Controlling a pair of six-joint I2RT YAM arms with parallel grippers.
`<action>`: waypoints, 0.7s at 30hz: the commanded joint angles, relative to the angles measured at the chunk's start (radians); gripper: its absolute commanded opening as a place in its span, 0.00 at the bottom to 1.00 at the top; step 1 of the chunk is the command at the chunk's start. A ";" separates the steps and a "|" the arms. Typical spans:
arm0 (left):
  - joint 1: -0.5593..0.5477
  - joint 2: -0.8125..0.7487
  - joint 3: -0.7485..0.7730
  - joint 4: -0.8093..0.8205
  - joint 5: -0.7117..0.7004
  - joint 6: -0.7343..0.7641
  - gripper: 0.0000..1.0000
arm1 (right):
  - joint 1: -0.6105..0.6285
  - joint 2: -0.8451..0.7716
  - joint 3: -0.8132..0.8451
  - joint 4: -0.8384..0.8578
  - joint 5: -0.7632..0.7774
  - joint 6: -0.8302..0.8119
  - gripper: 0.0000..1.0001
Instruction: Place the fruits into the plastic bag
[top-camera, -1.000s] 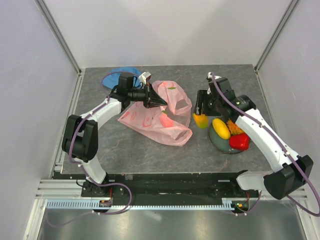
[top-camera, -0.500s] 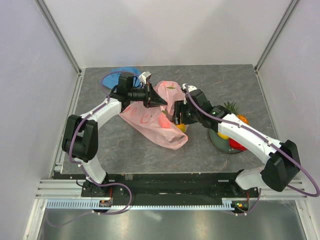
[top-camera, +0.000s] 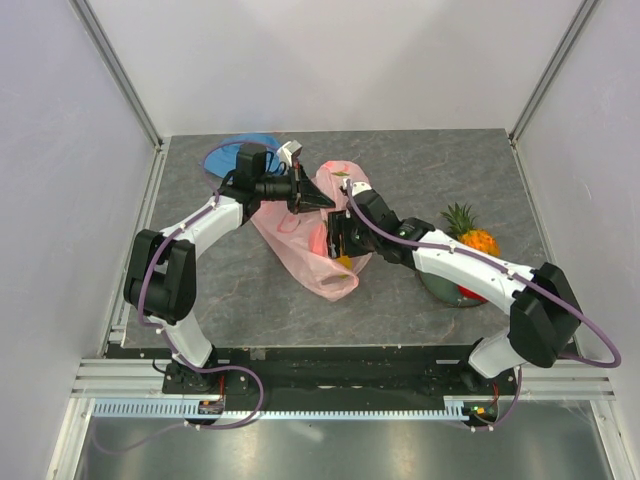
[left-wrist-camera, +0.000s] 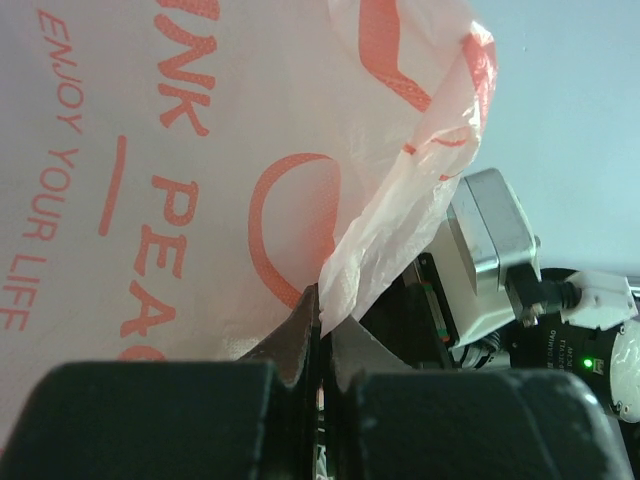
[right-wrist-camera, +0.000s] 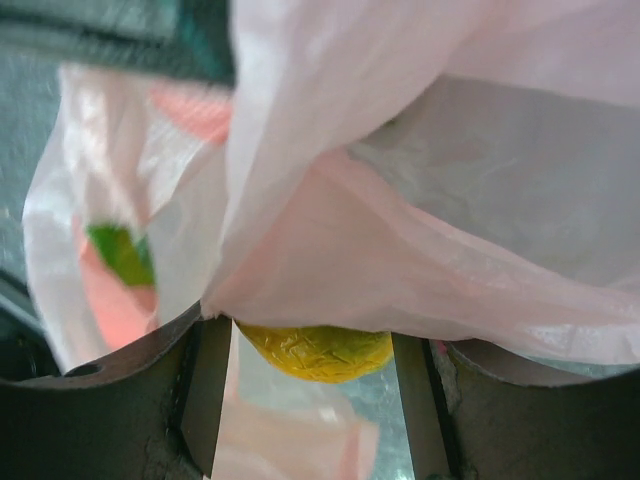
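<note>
At table's left: left gripper (top-camera: 322, 203) stayed clamped on the bag (top-camera: 300, 238) rim, mouth held up | centre: right gripper (top-camera: 338, 240), over the plate (top-camera: 436, 288) a second before, had swung to that mouth, jaws gripping a yellow mango (right-wrist-camera: 315, 352) under the film | right: pineapple (top-camera: 470, 237) waited by the plate | release judged next.

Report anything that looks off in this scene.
The plastic bag sags across the mango held in the right gripper, so its mouth looks barely open. The left gripper pinches only one edge.
</note>
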 joint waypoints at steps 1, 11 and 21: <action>0.003 -0.036 0.001 0.067 0.005 -0.041 0.02 | -0.002 0.002 -0.032 0.173 0.113 0.073 0.00; 0.005 -0.048 -0.019 0.077 0.000 -0.050 0.02 | -0.073 -0.041 -0.190 0.429 0.288 0.238 0.00; 0.005 -0.040 -0.023 0.085 0.013 -0.061 0.02 | -0.171 0.057 -0.227 0.583 0.123 0.360 0.00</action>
